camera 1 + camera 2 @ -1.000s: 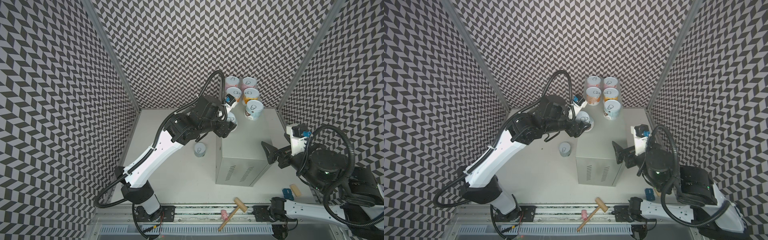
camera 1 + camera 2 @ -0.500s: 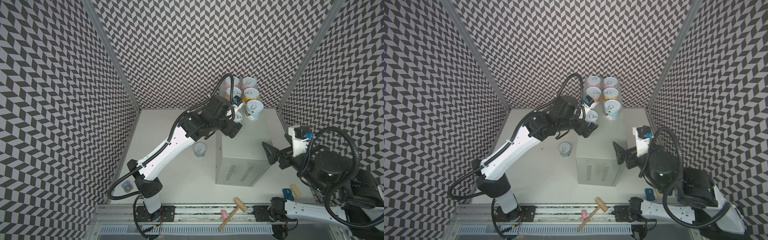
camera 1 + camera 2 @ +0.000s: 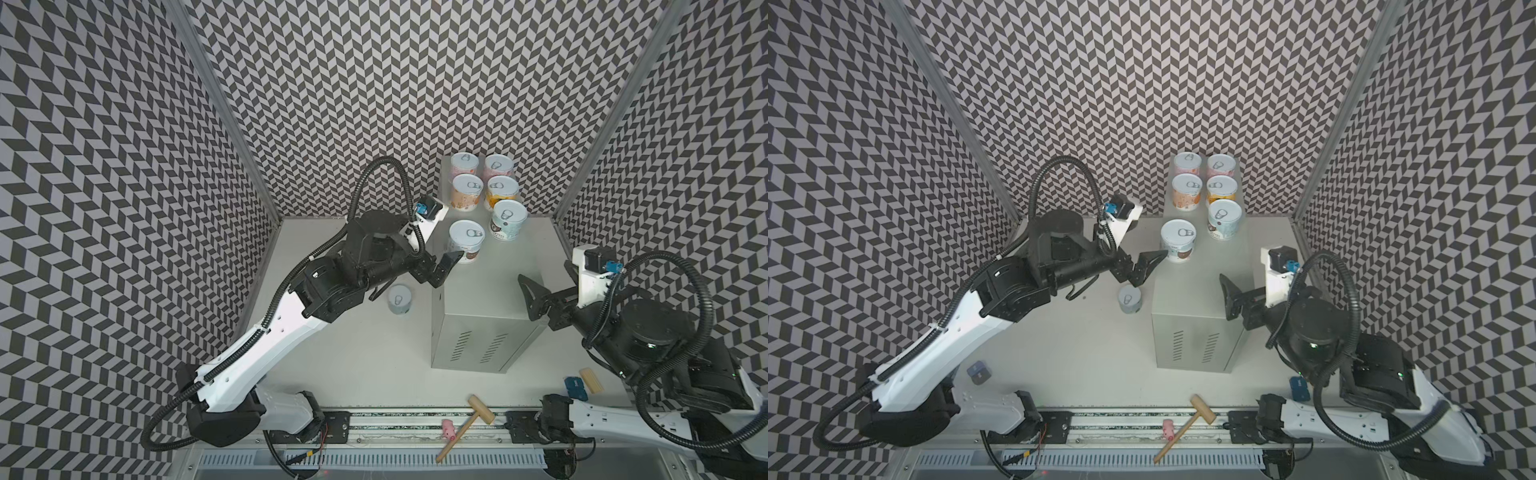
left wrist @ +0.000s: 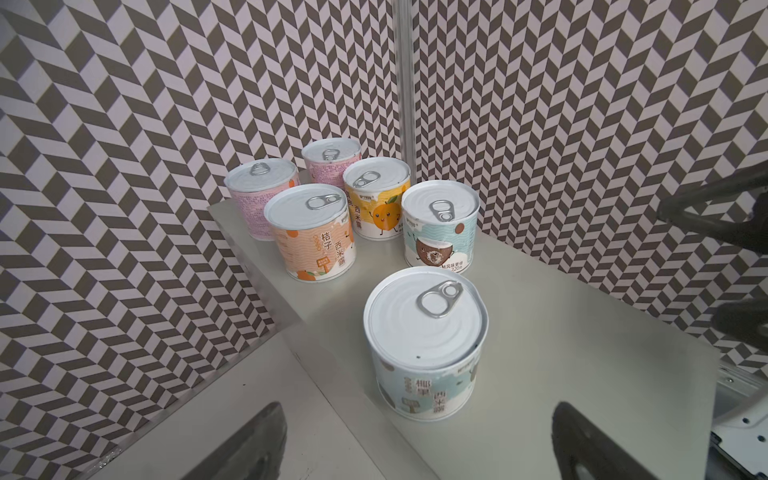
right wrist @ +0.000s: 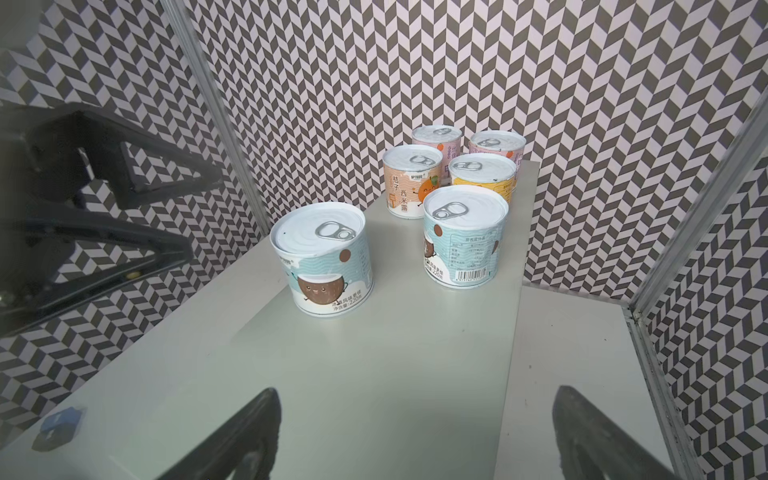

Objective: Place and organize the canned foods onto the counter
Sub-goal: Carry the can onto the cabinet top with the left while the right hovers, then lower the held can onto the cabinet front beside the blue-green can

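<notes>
Six cans stand upright on the tall grey table (image 3: 490, 291), clustered at its far end: two pink cans (image 3: 464, 164), an orange can (image 3: 467, 196), a yellow can (image 3: 501, 194), a far blue can (image 3: 508, 221) and a near blue can (image 3: 466, 242). We find a seventh can (image 3: 400, 299) on the white floor (image 3: 353, 357) beside the table. The jaws of the left arm (image 3: 282, 328) are spread, empty, just beside the near blue can. The jaws of the right arm (image 3: 648, 332) gape empty over the table's right side.

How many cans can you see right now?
7. Six on the counter: two pink cans rearmost, orange can, yellow can, then two blue cans. Seventh can on the tabletop beside it.
</notes>
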You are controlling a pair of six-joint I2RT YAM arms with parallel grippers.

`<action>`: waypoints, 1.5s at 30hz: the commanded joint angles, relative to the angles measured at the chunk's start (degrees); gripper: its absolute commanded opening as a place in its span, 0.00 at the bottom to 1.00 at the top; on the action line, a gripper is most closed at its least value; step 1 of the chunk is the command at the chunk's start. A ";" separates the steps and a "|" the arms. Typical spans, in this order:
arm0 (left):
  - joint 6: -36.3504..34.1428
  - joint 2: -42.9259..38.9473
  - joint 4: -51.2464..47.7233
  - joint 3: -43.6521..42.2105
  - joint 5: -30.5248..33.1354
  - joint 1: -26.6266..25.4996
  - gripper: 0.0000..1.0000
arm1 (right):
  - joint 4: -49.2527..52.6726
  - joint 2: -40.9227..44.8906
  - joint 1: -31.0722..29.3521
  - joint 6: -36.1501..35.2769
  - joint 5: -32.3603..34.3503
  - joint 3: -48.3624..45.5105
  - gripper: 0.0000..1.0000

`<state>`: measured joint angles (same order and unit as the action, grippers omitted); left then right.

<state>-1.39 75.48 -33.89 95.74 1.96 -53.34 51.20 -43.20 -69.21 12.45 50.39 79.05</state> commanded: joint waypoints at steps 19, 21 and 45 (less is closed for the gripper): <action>2.18 -0.06 20.05 -13.56 0.77 0.24 0.93 | -9.03 1.90 -0.17 -2.78 -3.23 -6.89 0.99; 2.37 1.11 20.76 -13.16 0.77 0.23 0.93 | -8.59 2.37 -0.16 -2.60 -3.14 -6.70 0.99; -0.31 8.12 29.88 -11.79 2.01 -0.01 0.75 | -2.97 4.37 -0.15 1.88 1.40 -6.28 0.99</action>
<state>-0.30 82.85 -6.42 82.21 2.92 -53.32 48.07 -39.70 -69.21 12.10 48.84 72.05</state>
